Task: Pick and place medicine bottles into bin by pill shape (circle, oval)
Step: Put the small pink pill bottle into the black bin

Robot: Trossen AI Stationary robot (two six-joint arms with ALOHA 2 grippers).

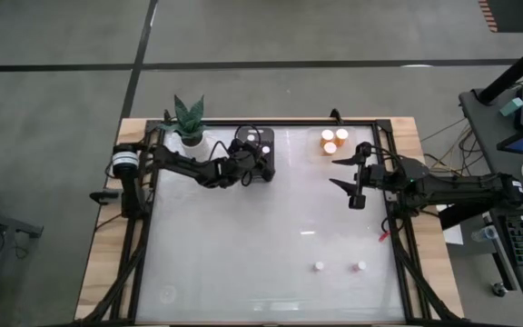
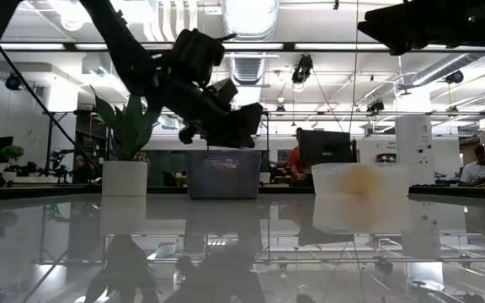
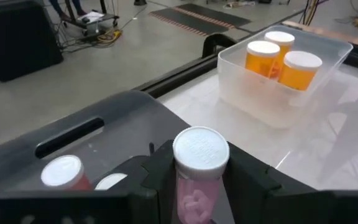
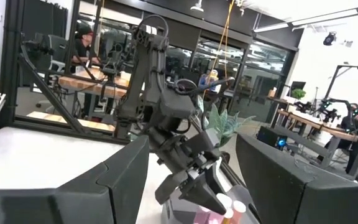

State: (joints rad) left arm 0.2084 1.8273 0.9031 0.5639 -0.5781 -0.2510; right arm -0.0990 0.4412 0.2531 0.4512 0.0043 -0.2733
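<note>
Left wrist view shows it best: a small translucent pinkish plastic bottle with a round, finely textured white cap point(image 3: 201, 149) stands upright at lower centre, clamped between the left gripper point(image 3: 197, 186)'s two dark matte fingers, which press on its sides below the cap. It hangs just over the near edge of a dark grey, smooth-walled plastic bin with a slot handle point(image 3: 67, 137), so the hold looks like the last step before a drop. Two similar white-capped small bottles point(image 3: 62, 171) already lie in that bin at lower left, which suggests this bin collects one pill shape; the pills inside are too blurred to name the shape. At upper right, well apart, a clear frosted rectangular plastic tub point(image 3: 328, 56) holds three larger orange cylinders with flat white caps point(image 3: 263, 57), upright and touching, apparently the other sort. In the high view the dark bin sits at upper centre-left beside a spiky green plant in a white pot point(image 1: 189, 123), the tub at upper centre-right, and two tiny white-capped bottles point(image 1: 319, 266) wait on the glossy pale table point(image 1: 243, 245) at lower right, still unsorted. The right gripper point(image 1: 345, 173) hovers just below the tub with its jaws spread apart and nothing between them, waiting.
</note>
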